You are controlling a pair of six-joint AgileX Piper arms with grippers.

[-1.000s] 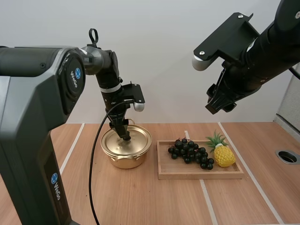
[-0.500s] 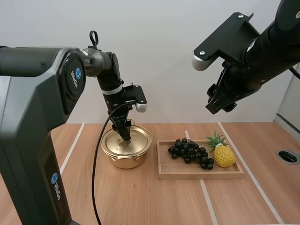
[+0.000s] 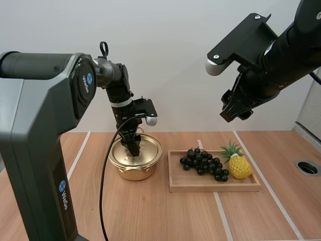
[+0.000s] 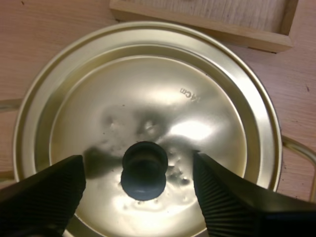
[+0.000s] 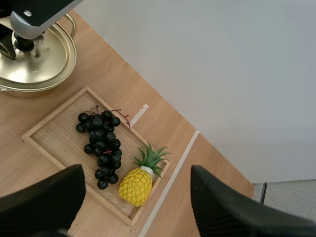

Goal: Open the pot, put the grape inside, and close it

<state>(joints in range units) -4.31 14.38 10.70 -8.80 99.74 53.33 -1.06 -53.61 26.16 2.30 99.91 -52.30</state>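
A gold pot (image 3: 135, 161) stands on the table with its gold lid (image 4: 148, 118) on. My left gripper (image 3: 134, 149) is low over the lid, open, its fingers (image 4: 44, 195) on either side of the black knob (image 4: 144, 169) without touching it. A bunch of dark grapes (image 3: 203, 161) lies in the wooden tray (image 3: 213, 187) right of the pot; the grapes (image 5: 101, 143) also show below my right gripper. My right gripper (image 3: 235, 111) hangs high above the tray, open, holding nothing.
A small yellow pineapple (image 3: 237, 163) lies in the tray beside the grapes. White tape lines (image 3: 220, 216) cross the wooden table. A round hole (image 3: 307, 167) sits in the table at the far right.
My left gripper has come down slightly and now brackets the lid's knob. The right arm has not moved.
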